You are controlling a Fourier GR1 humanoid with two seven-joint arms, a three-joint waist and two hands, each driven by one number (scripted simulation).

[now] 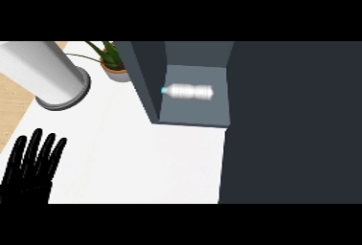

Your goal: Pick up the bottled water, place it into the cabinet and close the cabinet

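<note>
The clear plastic water bottle point(188, 92) already lies on its side inside the dark grey cabinet point(192, 115), whose door seems open; closing remains. Left of the cabinet, the black left hand point(29, 170) rests spread, holding nothing.

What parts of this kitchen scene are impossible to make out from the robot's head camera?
- Right hand: shows nowhere in the head view, where the large dark cabinet door fills the right side.
- Small clear plastic water bottle, lying in the cabinet: blurred, label unreadable.
- Green potted plant: cut off by the top edge.
- Black left hand, open: wrist cut off below.
</note>
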